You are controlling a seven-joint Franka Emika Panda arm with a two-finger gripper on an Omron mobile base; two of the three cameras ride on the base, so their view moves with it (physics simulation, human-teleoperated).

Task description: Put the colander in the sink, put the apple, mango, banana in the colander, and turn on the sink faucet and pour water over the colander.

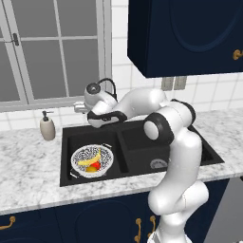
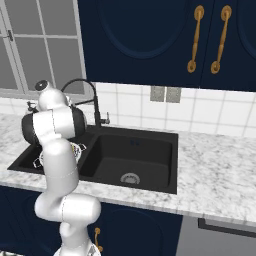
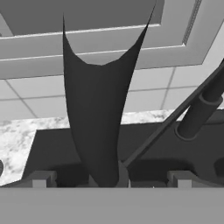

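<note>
Claw wide open, nothing held; we're up at the faucet behind the sink. Colander sits in the left basin holding banana and apple. We judge faucet step next: nudge the lever, aim the spout.

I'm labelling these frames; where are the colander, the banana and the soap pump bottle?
colander [image 1: 79,157]: left base view, on its dotted white wall, left side.
banana [image 1: 89,161]: left base view, mid-length on its yellow body.
soap pump bottle [image 1: 47,129]: left base view, on its beige body.
</note>
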